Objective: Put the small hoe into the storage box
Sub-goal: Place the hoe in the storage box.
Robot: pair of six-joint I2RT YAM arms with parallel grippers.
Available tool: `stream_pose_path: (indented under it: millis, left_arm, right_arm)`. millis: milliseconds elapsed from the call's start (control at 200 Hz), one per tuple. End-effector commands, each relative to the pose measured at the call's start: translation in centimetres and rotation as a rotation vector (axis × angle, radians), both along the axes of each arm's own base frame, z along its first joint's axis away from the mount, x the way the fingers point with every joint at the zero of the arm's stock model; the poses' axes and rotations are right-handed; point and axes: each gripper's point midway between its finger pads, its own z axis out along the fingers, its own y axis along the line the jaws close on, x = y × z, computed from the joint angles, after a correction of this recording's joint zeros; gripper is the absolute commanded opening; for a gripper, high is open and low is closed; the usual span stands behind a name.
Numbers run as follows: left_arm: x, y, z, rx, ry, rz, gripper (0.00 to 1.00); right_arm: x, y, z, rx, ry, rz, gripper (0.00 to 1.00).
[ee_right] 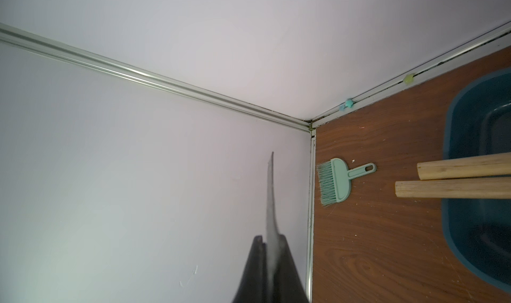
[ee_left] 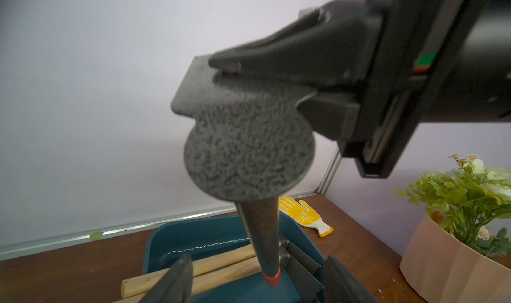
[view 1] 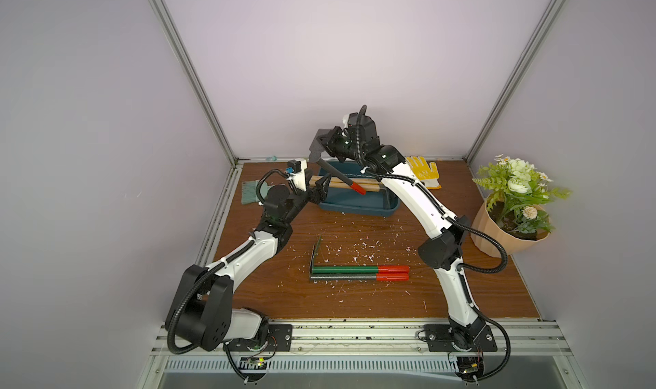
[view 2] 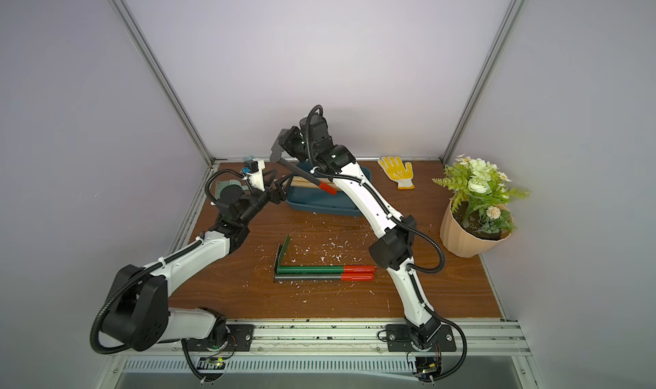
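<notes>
The small hoe [view 1: 336,175], a speckled grey metal blade on a dark shaft ending in a red grip, hangs in the air from the right gripper [view 1: 323,139], whose jaws are pressed together on the flat of the blade. From that gripper the shaft slants downward. Its red end sits over the inside of the storage box [view 1: 355,208], the shallow dark teal plastic tray with rounded corners lying on the brown wood-grain counter [view 1: 355,305] below the gripper. We cannot tell whether the red tip touches anything inside.

Two pale wooden tool handles [ee_right: 456,189] lie in the box, poking out over its end rim on the left gripper's side. The left gripper [view 1: 319,192] sits just beside that end, lower than the right one, with its jaws apart and holding nothing.

We judge that a handover to the left gripper is under way and the placing is yet to come. The next move calls for closing the left gripper on the shaft while the right one still holds the blade up. The right jaws should part only once the left ones have closed on the shaft.
</notes>
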Motion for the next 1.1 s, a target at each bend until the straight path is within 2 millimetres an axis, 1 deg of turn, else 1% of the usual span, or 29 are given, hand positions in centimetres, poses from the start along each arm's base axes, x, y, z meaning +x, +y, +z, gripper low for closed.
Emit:
stream_pose_path:
  millis: [0,200,310,355,435,500,585,746,826,871,896,1091]
  left_arm:
    - [0.3,0.0,4.3,-0.092,-0.115,0.032,0.72]
    - [1.3,-0.6,4.5,-0.114,-0.130,0.065,0.70]
    - [1.7,-0.6,5.1,-0.133,-0.143,0.075,0.69]
    - [1.8,-0.7,5.3,-0.138,-0.147,0.073,0.66]
    - [2.0,-1.1,5.5,-0.142,-0.150,0.059,0.60]
    - [2.0,-1.2,5.6,-0.144,-0.152,0.057,0.52]
    - [1.8,-1.2,5.8,-0.145,-0.155,0.054,0.41]
    - [1.1,-0.9,5.9,-0.146,-0.158,0.057,0.25]
    - [0.8,-0.8,6.1,-0.147,-0.162,0.053,0.13]
    - [0.7,-0.7,6.3,-0.143,-0.163,0.055,0.02]
    - [0.6,-0.7,6.3,-0.142,-0.161,0.058,0.00]
    - [0.2,-0.3,7.3,-0.132,-0.157,0.072,0.00]
  right_arm:
    - [-3.9,-1.7,10.5,0.190,-0.159,0.046,0.00]
    - [-4.6,-1.3,10.1,0.202,-0.141,0.067,0.00]
    - [-4.9,-1.0,9.8,0.208,-0.127,0.077,0.00]
    - [-5.0,-0.9,9.7,0.209,-0.121,0.079,0.00]
    - [-5.0,-0.8,9.6,0.217,-0.117,0.081,0.00]
    - [-4.9,-0.9,9.7,0.217,-0.120,0.074,0.00]
    - [-4.7,-1.4,10.2,0.225,-0.128,0.056,0.00]
    - [-4.2,-2.4,10.9,0.233,-0.146,0.025,0.00]
    - [-3.9,-2.8,10.9,0.225,-0.148,0.017,0.00]
    - [-3.6,-3.2,10.7,0.205,-0.151,0.001,0.00]
    - [-3.4,-3.5,10.5,0.192,-0.153,-0.008,0.00]
    - [-2.1,-5.7,9.5,0.141,-0.159,-0.063,0.22]
